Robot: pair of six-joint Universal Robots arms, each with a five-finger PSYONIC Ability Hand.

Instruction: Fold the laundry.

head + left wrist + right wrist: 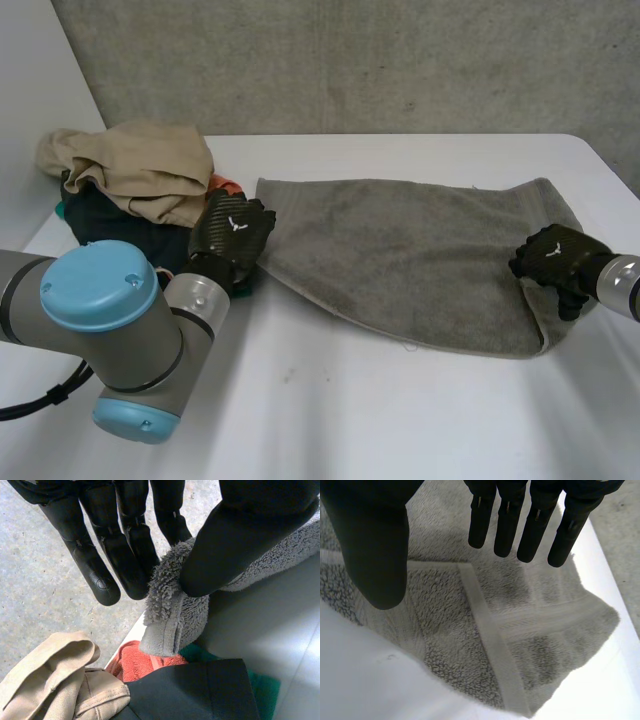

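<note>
left hand (235,545): thumb and fingers (125,555) pinch towel (410,255) corner | right hand (556,258): fingers (507,525) straight, apart from thumb, over towel's far end, holding nothing

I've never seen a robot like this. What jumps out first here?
A big grey towel lies spread across the white table. The left hand pinches its corner beside a pile of clothes topped by a beige garment, while the right hand, fingers straight, is at the towel's opposite end.
</note>
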